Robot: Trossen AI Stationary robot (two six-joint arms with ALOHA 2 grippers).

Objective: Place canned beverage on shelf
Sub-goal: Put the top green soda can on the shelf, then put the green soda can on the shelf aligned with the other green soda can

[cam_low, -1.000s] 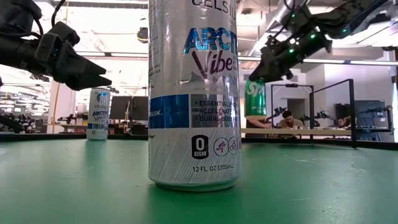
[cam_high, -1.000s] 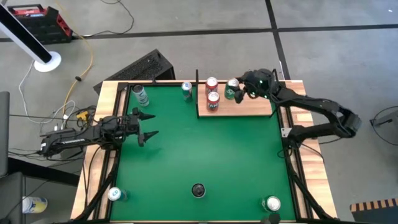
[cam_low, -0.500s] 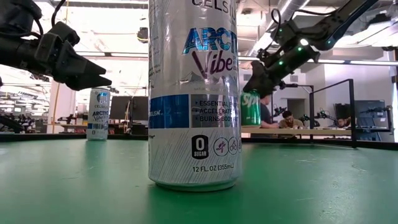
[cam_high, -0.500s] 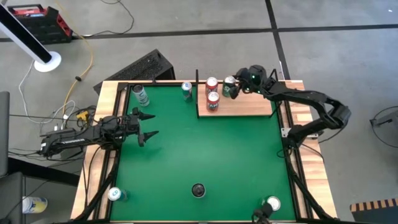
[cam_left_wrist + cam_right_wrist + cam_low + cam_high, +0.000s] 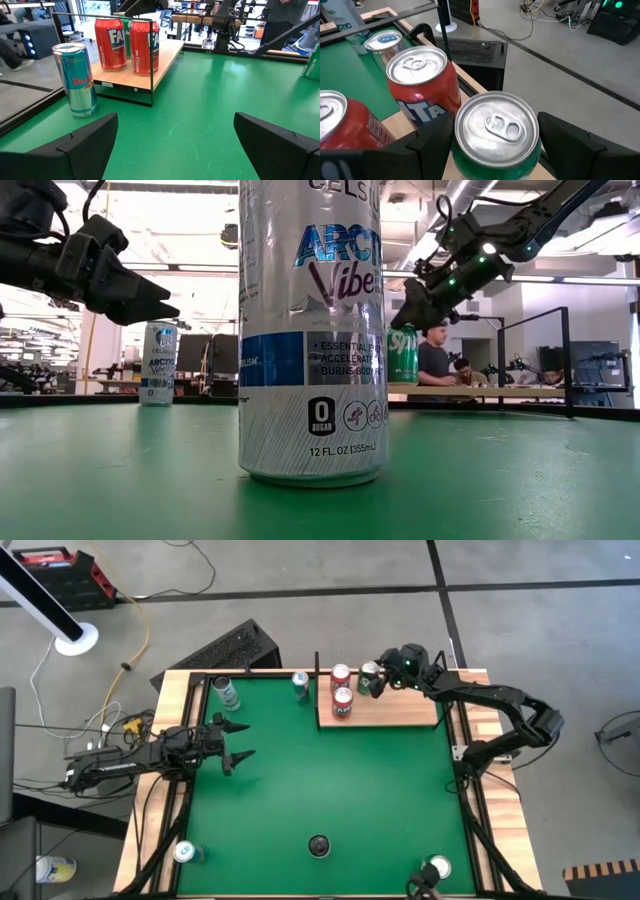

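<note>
At shelf (image 5: pixel 385 712), 1 o'clock on green surface (image 5: pixel 320 780): right gripper (image 5: pixel 383 680) flanking green can (image 5: pixel 369 680), fingers parting, can standing on plank beside two red cans (image 5: pixel 342 690). Left gripper (image 5: pixel 235 742) waiting at 9 o'clock, fingers spread wide, holding nothing.

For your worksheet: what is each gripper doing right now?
Left gripper: open, empty.
Right gripper: fingers either side of the green can; grip cannot be told.

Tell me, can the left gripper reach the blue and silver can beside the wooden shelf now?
Probably yes: the open left gripper faces the blue and silver can across bare green table; nothing stands between them.
</note>
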